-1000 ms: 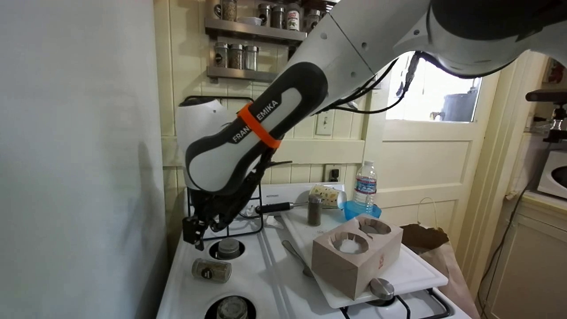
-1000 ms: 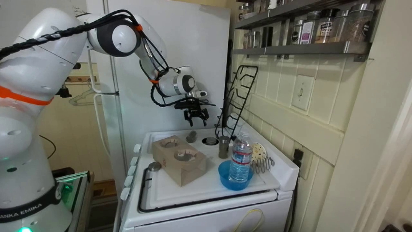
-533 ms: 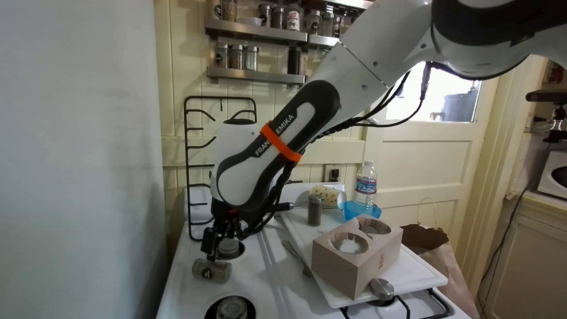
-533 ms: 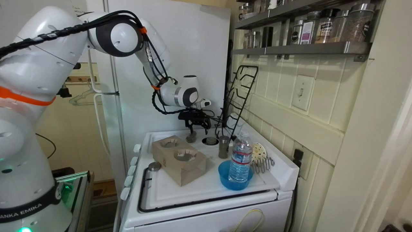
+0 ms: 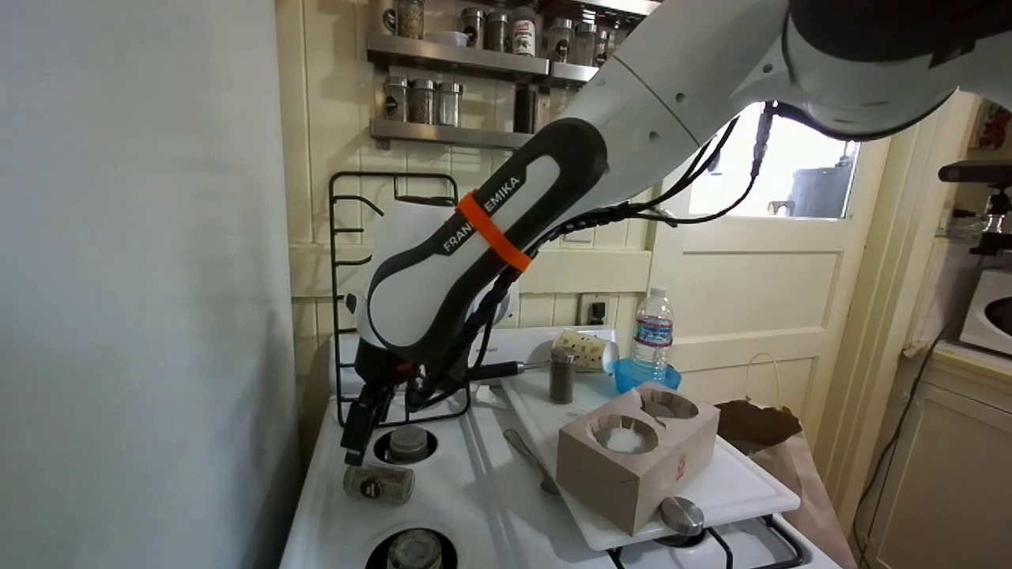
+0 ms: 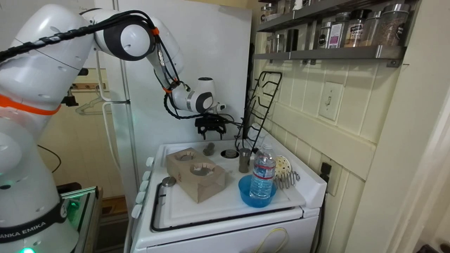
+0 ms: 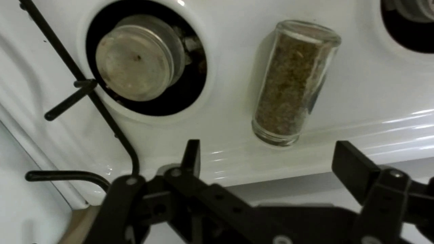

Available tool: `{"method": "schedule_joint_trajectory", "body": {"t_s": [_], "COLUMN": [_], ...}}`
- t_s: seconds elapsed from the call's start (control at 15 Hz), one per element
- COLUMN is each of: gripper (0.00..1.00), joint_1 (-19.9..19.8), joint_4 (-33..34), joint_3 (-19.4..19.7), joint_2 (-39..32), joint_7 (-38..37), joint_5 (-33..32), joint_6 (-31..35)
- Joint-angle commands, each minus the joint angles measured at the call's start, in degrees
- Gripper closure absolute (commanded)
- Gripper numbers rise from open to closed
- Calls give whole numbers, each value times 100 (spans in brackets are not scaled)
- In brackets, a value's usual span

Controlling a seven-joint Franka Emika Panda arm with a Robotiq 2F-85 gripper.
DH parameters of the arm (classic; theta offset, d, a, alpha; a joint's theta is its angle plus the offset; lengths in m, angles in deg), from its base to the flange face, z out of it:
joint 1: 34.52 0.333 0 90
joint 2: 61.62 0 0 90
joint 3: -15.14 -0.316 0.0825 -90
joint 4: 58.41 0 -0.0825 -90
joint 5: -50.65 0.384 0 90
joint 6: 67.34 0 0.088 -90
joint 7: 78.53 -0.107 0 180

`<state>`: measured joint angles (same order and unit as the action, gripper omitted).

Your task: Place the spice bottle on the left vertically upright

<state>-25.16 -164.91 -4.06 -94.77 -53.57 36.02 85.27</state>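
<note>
The spice bottle lies on its side near the edge of the table that runs along the white fridge, roughly midway between the corner by the wall and the corner by the knobs. In the wrist view its clear glass shows greenish-brown contents, and it slants between a round burner and a 2nd burner only partly in view. The pincer hangs near that edge, its 2 fingers spread wide; in an exterior view the fingertips are above the bottle and apart from it. The arm extends above the knob edge.

At the corner where fridge and wall meet, a black grate stands tilted. Toward the edge opposite the fridge lies a white board. A cardboard box with 2 round holes rests on it nearer the knob edge, and an upright jar stands nearer the wall edge. A blue bowl, with a water bottle standing in it, sits toward the corner between the wall edge and the edge opposite the fridge. A spotted cup lies on its side close to the wall edge.
</note>
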Motion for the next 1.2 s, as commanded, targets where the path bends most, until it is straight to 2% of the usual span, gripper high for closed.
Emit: {"method": "schedule_joint_trajectory", "body": {"t_s": [0.0, 0.27, 0.4, 0.47, 0.6, 0.67, 0.73, 0.8, 0.93, 1.13], "gripper": [0, 0, 3, 10, 11, 17, 15, 35, 41, 64], "joint_1": [157, 215, 215, 222, 259, 269, 276, 304, 339, 388], "joint_4": [83, 209, 283, 323, 419, 478, 529, 568, 622, 644], "joint_3": [143, 236, 214, 213, 241, 241, 237, 257, 284, 286], "joint_2": [-137, -424, -568, -637, -757, -810, -847, -868, -890, -854], "joint_7": [76, 97, 163, 187, 213, 216, 220, 200, 171, 169], "joint_5": [63, 65, 59, 36, -17, -16, -16, -33, -61, -84], "joint_6": [-248, -370, -362, -295, -192, -196, -197, -214, -209, -184]}}
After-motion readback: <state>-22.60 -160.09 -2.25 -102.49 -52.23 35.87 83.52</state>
